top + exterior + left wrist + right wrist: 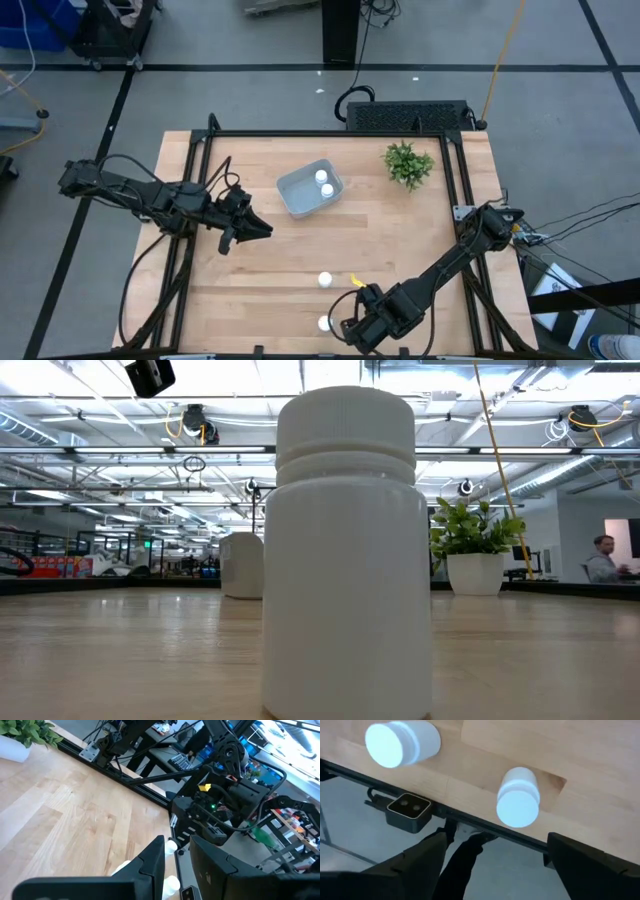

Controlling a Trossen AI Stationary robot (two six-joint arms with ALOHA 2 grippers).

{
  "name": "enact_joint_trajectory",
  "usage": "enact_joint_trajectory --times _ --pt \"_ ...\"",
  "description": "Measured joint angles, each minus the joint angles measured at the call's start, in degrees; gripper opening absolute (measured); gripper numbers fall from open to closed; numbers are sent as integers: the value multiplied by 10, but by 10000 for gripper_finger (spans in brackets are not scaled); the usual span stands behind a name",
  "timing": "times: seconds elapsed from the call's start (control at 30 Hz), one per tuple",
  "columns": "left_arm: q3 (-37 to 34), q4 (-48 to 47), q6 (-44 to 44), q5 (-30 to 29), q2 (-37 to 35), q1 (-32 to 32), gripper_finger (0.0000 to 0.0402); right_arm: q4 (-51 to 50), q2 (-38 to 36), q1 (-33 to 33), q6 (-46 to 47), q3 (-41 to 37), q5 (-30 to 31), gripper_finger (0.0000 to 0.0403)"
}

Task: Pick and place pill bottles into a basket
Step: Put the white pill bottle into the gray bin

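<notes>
Toward the table's six o'clock edge, the right gripper (352, 330) hovers with fingers spread wide, nothing between them, beside a pill bottle (324, 323); a second bottle (325, 280) stands just toward twelve. The basket (296, 200), nearer twelve, holds two bottles (324, 182). At nine o'clock the left gripper (262, 229) waits, slightly parted and empty.

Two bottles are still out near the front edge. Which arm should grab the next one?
Right. The right gripper hangs open beside the front-edge pill bottle, with another bottle close by. The left gripper waits mid-table, nearer the basket.
</notes>
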Motion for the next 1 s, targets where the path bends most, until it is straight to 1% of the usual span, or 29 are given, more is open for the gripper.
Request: enact_joint_trajectory --times 0.23,0.33,0.53,0.63,0.93,1.0 --pt "0 0 0 0 0 0 97 -23 0 -1 -3 -3 2 345" --pt "0 0 0 0 0 0 97 -7 1 -5 -15 -21 -1 345" --pt "0 0 -4 -1 0 0 97 60 2 -8 -16 -61 -4 345" --pt "0 0 -6 0 0 0 97 83 2 -7 -16 -81 -18 344" --pt "0 0 -7 0 0 0 97 90 2 -7 -18 -90 -18 339" --pt "0 0 -7 0 0 0 97 88 2 -7 -22 -90 -29 339"
